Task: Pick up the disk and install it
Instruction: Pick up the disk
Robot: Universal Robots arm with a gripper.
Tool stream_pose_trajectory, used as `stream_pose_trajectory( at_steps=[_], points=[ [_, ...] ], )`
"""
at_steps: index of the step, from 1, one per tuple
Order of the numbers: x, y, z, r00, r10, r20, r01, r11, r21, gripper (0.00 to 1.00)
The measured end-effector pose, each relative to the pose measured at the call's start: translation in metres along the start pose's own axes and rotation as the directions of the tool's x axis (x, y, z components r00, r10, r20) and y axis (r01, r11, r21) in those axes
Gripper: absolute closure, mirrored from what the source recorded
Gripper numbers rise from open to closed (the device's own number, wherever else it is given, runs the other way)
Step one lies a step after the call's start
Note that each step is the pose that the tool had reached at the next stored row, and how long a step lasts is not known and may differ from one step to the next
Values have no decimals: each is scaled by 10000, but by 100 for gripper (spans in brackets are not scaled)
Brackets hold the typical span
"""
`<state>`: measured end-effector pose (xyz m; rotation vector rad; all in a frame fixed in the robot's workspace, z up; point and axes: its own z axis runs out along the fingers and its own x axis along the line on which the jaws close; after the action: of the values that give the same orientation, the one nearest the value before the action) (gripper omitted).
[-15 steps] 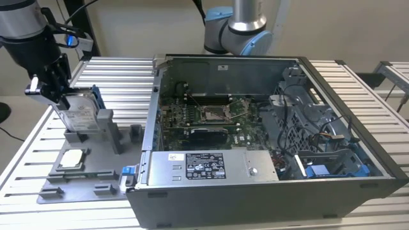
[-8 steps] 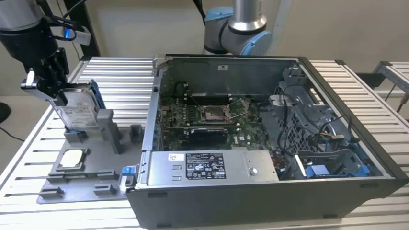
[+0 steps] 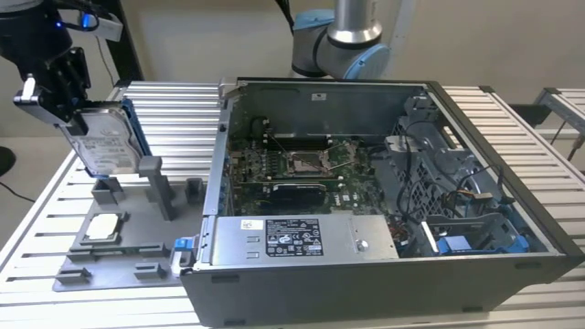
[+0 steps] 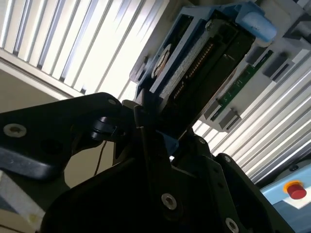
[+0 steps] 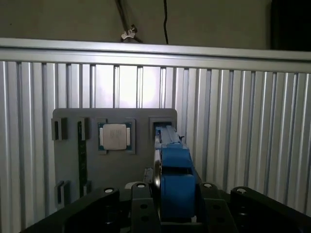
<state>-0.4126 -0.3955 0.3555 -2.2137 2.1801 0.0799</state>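
Hanging tilted, the black gripper [image 3: 78, 115] points its fingers down and clamps them on the upper end of the disk [image 3: 109, 147]. The arm's silver-and-blue elbow joint [image 3: 352, 41] stands well apart from it, behind the open computer case [image 3: 384, 274].

The disk is held on edge, nearly upright and leaning a little, with its lower end just above a slotted block of the grey holder [image 3: 119, 253] under the gripper. I cannot tell whether it touches the block.

- Disk: flat silver metal slab with a white label face, framed by bright blue plastic. In the first wrist view the blue frame [image 5: 176, 184] runs straight out between the two black fingers [image 5: 141, 204]. In the second wrist view the disk [image 4: 204, 63] shows a dark underside with a row of connector pins, and the gripper [image 4: 160, 141] has matte black linkage with round screw heads.
- Holder: matte grey plastic plate with upright posts and shallow pockets. A small square silver chip [image 3: 103, 226] lies flat in one pocket below the gripper, apart from the disk.
- Table [image 3: 174, 110]: ribbed aluminium slats, bright and reflective.
- Case: dark grey sheet metal, open on top, beside the holder. It holds a green circuit board [image 3: 292, 164] and a grey metal box [image 3: 302, 236] with a black-and-white label.
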Motion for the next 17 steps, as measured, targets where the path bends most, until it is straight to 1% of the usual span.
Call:
stream_pose_trajectory(
  at_steps=[6, 7, 10, 17],
  points=[
    [-16, 3, -273, 10000, 0, 0, 0, 10000, 0, 100],
    [-19, 4, -311, 10000, 0, 0, 0, 10000, 0, 100],
    [-24, 5, -401, 10000, 0, 0, 0, 10000, 1, 100],
    [-35, 7, -588, 10000, -1, 0, 1, 10000, 1, 100]
  ],
)
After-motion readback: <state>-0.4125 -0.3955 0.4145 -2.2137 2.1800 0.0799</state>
